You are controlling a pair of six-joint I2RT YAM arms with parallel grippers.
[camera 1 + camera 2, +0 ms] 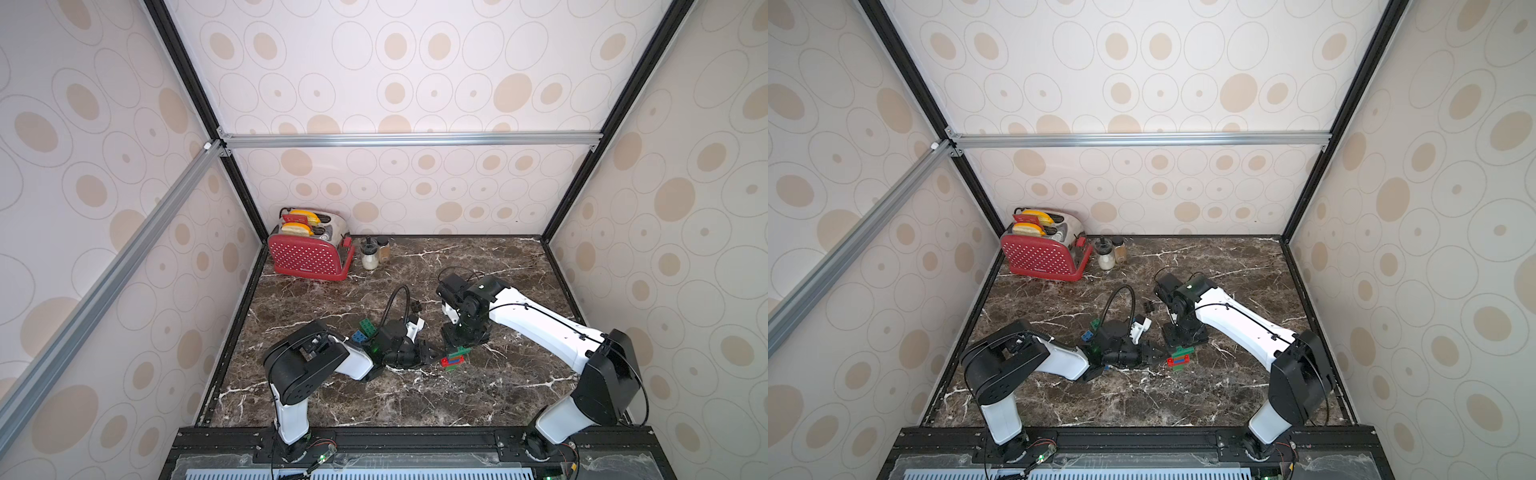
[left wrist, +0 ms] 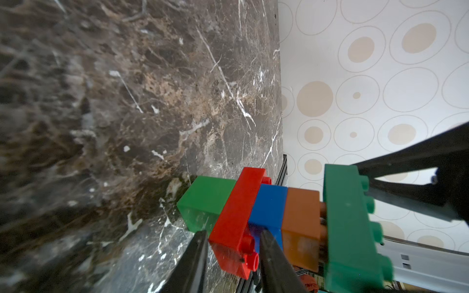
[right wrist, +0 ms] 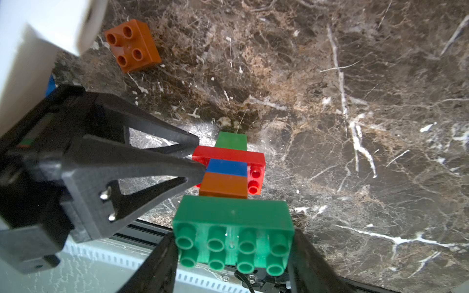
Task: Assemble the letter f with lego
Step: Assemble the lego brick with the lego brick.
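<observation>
A lego stack (image 1: 455,357) stands mid-table: a green square base (image 2: 205,200), a red oblong brick (image 2: 238,215), a blue brick (image 2: 269,203), an orange brick (image 2: 300,218) and a green oblong brick (image 3: 233,213) on top. From the left, my left gripper (image 2: 232,236) reaches in level and is closing on one end of the red brick. From above, my right gripper (image 3: 233,243) is shut on the top green brick, one finger at each short end. Loose lego lies nearby: an orange square (image 3: 132,45), a green (image 1: 368,326), a blue (image 1: 358,336) and a black brick (image 1: 417,306).
A red dotted toaster (image 1: 309,253) with toast stands at the back left corner, with two small jars (image 1: 369,253) beside it. Patterned walls close in the dark marble table (image 1: 415,399) on three sides. The two arms meet over the stack.
</observation>
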